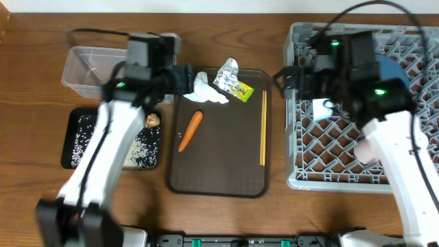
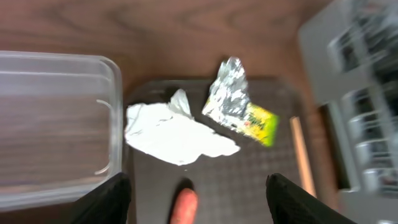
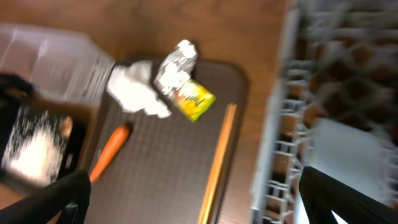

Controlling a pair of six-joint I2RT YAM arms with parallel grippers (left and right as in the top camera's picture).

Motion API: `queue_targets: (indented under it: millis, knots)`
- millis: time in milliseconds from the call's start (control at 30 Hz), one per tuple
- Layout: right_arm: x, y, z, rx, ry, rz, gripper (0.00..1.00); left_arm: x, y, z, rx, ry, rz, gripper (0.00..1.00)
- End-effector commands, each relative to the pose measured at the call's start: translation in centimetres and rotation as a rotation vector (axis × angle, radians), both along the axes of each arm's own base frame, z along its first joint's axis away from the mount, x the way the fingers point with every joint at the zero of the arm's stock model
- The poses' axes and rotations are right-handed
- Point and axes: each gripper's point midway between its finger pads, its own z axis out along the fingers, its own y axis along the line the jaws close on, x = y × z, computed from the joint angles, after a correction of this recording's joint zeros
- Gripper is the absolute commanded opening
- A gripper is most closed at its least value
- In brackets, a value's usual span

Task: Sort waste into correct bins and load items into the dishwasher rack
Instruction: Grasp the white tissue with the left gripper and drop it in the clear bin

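The left pincer (image 2: 200, 198), jaws apart, hovers over crumpled white tissue (image 2: 174, 134) at eleven o'clock on the tray (image 2: 249, 180). It is likely light and soft (squashable), best pinched at its raised ridge.

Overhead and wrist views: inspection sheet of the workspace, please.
Surface: wooden table.
Job's things: tissue, foil, wrapper, carrot and chopsticks on the serving tray; rice and brown lump in the black tray; clear tub, nothing seen inside; rack holds a blue bowl, partly hidden by the right arm.
Clutter: nothing seen.
Grippers: left gripper and right gripper both open, fingers empty.
Cables: right-side cable arcs over the rack; left-side cable runs behind the clear tub.
Surroundings: pale strip past the table's far edge; nothing else seen.
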Motion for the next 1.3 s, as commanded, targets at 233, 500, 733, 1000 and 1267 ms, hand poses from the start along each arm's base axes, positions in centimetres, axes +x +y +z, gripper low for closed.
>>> queue_targets:
  millis: [233,500,733,1000,1267]
  knots:
    - [-1.7,-6.1,1.4,0.010,0.028,-0.183,0.99,2.4,-3.4,-12.7,0.226,0.108,-0.077,0.76]
    - [-1.7,-6.8,1.3,0.010,0.034,-0.201,0.99,2.2,-3.3,-17.3,0.306,0.166,-0.069,0.59]
    - [-1.7,-6.8,1.3,0.010,0.032,-0.201,0.99,1.7,-4.3,-14.4,0.246,0.157,-0.098,0.06]
    - [-1.4,-6.8,1.6,0.013,0.014,-0.201,0.99,2.1,-0.7,-4.0,0.319,-0.048,0.031,0.06]
    - [-1.2,-6.7,1.8,0.015,0.004,-0.201,0.99,3.4,7.1,-3.7,0.487,-0.048,0.230,0.06]
